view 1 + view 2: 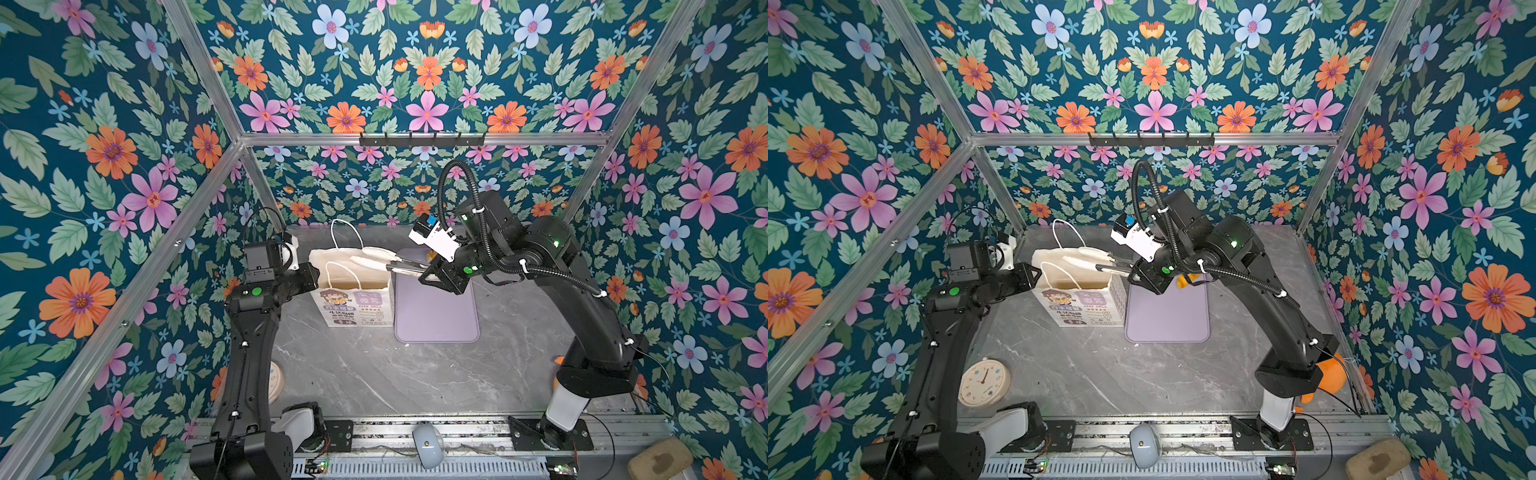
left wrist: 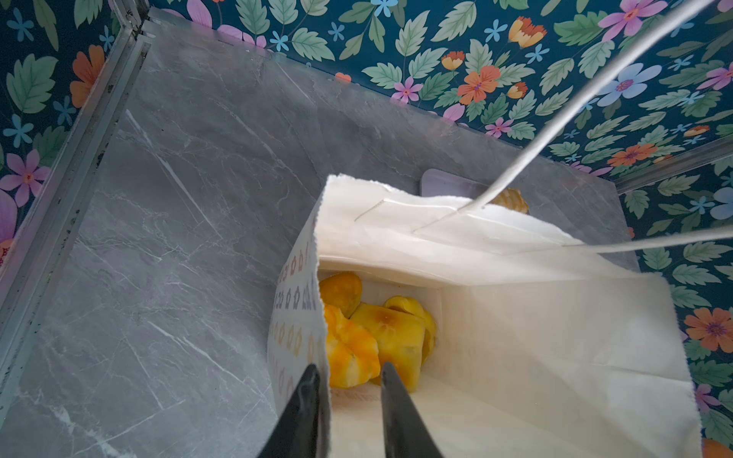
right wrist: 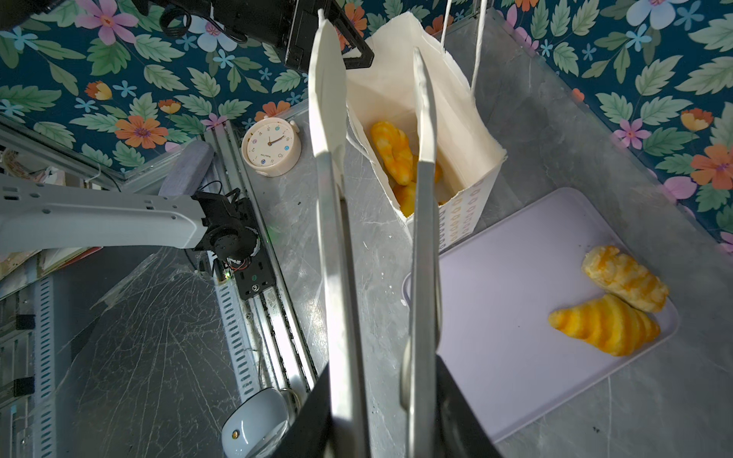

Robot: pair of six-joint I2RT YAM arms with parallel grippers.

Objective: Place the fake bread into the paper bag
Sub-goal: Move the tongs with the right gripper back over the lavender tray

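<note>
The white paper bag (image 1: 353, 307) (image 1: 1079, 305) stands upright left of the lilac tray. My left gripper (image 1: 309, 274) (image 2: 349, 368) is at its left wall, open a little, one finger outside the paper and one inside. Several pieces of fake bread (image 2: 377, 333) (image 3: 392, 154) lie in the bag's bottom. A crumbed roll (image 3: 624, 277) and a croissant (image 3: 607, 325) lie on the tray. My right gripper (image 1: 428, 272) (image 3: 380, 416) is shut on long white tongs (image 3: 337, 238), whose blades stand apart and empty over the bag's mouth (image 3: 468, 131).
The lilac tray (image 1: 436, 311) (image 3: 515, 317) lies flat right of the bag. A cream clock (image 1: 984, 382) sits beside the left arm. An orange plush lump (image 1: 1331, 374) is behind the right arm's base. A grey-blue mouse-shaped thing (image 1: 428, 444) rests on the front rail.
</note>
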